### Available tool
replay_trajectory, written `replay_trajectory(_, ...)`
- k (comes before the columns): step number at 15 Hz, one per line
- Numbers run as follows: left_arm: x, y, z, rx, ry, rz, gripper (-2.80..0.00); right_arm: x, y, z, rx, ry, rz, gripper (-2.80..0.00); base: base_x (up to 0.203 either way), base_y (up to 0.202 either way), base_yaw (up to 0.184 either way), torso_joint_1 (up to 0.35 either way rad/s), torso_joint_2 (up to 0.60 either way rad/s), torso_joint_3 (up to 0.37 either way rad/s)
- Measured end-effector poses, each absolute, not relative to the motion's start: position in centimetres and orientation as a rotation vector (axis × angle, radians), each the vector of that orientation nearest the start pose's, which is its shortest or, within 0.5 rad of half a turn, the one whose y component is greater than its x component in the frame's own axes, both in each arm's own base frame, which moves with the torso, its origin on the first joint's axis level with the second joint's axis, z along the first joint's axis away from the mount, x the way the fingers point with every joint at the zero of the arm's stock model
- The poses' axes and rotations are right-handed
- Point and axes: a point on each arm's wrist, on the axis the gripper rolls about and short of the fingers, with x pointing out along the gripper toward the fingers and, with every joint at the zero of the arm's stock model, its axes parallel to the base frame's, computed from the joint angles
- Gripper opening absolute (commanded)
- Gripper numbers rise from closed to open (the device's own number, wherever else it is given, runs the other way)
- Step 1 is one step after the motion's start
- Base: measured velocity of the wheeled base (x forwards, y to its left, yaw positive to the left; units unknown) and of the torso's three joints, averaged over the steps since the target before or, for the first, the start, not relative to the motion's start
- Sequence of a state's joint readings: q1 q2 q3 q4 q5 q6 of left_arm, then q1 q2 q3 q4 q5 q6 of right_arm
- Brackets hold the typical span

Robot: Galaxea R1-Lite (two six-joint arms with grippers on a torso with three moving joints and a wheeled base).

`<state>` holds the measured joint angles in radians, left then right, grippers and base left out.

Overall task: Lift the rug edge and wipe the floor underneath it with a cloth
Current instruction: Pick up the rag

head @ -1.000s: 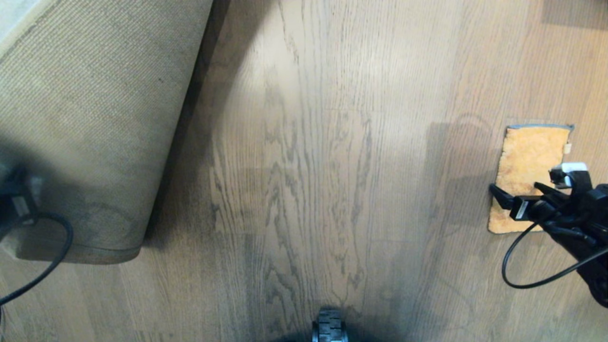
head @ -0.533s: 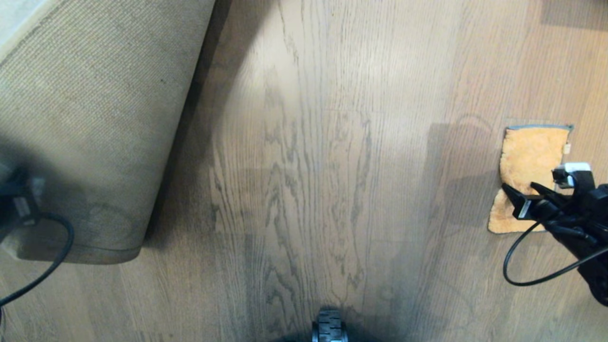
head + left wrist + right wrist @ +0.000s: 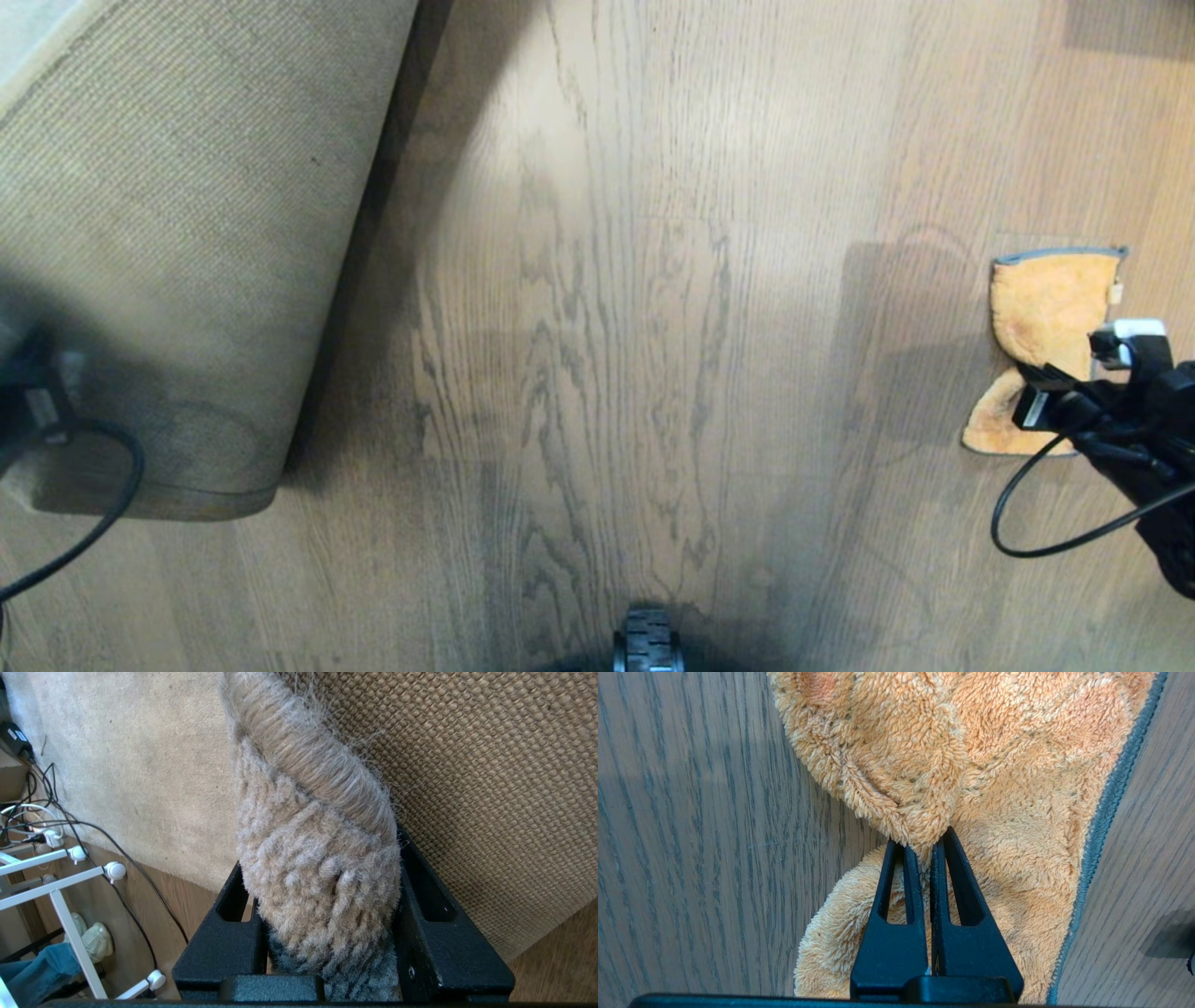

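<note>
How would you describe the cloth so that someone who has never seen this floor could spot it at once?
Start from the wood-grain floor and look to the robot's right, far from the lifted rug edge. The cloth lies there, pinched into a fold by the right pincer. It alone is fluffy orange with thin grey edging.

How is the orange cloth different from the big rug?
The cloth is small, orange and fluffy; the rug edge is big, beige and shows its coarse woven underside. The cloth lies bunched on the floor; the rug edge is lifted off it. The right claw pinches a cloth fold; the left claw grips the rug edge. Each is held by a claw.
</note>
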<state>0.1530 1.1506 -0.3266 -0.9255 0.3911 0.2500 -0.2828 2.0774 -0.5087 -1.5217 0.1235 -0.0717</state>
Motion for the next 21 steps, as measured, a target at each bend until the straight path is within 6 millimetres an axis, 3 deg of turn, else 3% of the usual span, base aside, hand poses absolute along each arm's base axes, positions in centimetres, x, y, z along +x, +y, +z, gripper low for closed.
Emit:
replay_trajectory(6, 14.9, 3.1, 20.7, 0.232, -0.035, 0.550, -2.80, 30.5, -8.5, 9.3, -0.064, 0.032, -0.151, -2.80, 0.000, 0.000, 0.000, 0.000, 0.00, 0.000)
replay_trajectory(21, 14.8, 2.9, 20.9, 0.230, -0.043, 0.539, -2.80, 24.9, -6.7, 12.0, -0.063, 0.007, -0.139, -2.80, 0.000, 0.000, 0.000, 0.000, 0.00, 0.000)
